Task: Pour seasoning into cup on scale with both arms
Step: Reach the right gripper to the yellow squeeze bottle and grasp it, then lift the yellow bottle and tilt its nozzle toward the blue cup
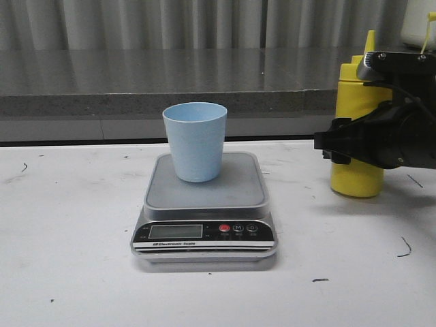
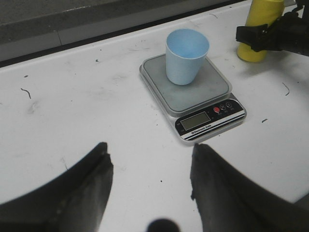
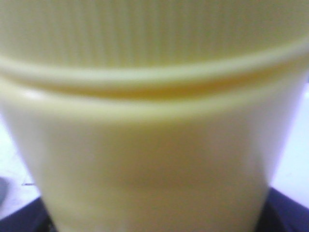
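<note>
The pale blue cup (image 1: 195, 139) stands upright on the grey platform of the scale (image 1: 204, 197) at the table's middle. The yellow seasoning bottle (image 1: 355, 180) stands upright on the table to the right of the scale. My right gripper (image 1: 334, 146) is round its middle, with the fingers against its sides. In the right wrist view the bottle (image 3: 154, 145) fills the frame. My left gripper (image 2: 149, 159) is open and empty over bare table, short of the scale (image 2: 193, 92) and cup (image 2: 186, 55). It is out of the front view.
A grey stone ledge (image 1: 150, 85) runs along the back of the white table (image 1: 68, 238). A white object (image 1: 419, 24) stands at the far right on the ledge.
</note>
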Controlling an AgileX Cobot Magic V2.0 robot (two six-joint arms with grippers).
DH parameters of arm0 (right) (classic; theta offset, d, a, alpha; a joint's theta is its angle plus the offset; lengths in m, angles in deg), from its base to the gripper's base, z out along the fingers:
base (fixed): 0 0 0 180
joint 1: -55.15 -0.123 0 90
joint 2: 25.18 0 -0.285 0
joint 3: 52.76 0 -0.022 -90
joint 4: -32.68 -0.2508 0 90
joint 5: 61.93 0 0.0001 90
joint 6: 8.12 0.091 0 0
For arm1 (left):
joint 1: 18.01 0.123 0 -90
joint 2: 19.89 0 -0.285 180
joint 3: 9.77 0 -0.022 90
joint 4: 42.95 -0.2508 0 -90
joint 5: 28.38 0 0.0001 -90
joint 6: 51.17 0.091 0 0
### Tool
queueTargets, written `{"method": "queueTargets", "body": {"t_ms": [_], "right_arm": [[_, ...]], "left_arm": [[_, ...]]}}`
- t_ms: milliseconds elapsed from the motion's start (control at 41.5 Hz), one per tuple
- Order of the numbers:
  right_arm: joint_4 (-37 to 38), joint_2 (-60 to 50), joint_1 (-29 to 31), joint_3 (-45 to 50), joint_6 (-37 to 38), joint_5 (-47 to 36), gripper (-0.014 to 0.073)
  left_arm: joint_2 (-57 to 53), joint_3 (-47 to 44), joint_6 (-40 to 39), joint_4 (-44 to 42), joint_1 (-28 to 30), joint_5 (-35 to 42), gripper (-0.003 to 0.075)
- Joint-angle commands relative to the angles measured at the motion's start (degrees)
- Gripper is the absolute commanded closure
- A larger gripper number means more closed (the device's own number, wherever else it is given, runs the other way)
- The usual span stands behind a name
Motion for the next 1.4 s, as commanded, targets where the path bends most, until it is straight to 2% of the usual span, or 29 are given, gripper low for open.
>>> {"method": "queueTargets", "body": {"t_ms": [0,193,337,578,843,1060,1373], "right_arm": [[1.03,-6.51,0.22,-1.31,-1.6,-1.2,0.0211],[5.48,-16.92,0.22,-1.86,-6.07,7.03,0.0211],[12.06,-23.74,0.22,-5.71,-7.79,20.91,0.0211],[31.71,-26.09,-2.52,-18.82,-8.47,51.35,0.0211],[49.89,-21.51,-12.3,-29.65,-8.47,71.49,0.0211],[65.77,-16.87,-18.68,-31.34,-8.47,79.35,0.0211],[84.87,-11.6,-22.68,-31.34,-8.47,88.2,0.0211]], "left_arm": [[0.16,1.49,-0.61,-0.07,-0.19,4.0,0.0351],[0.16,1.49,-0.61,-0.07,-0.19,4.0,0.0351],[0.16,1.49,-0.61,-0.07,-0.19,4.0,0.0351],[0.16,1.49,-0.61,-0.07,-0.19,4.0,0.0352],[0.16,1.49,-0.61,0.03,-0.19,4.0,0.0351],[0.16,1.49,-0.61,0.03,-0.19,4.0,0.0351],[0.16,1.49,-0.61,0.03,-0.19,4.0,0.0351]]}}
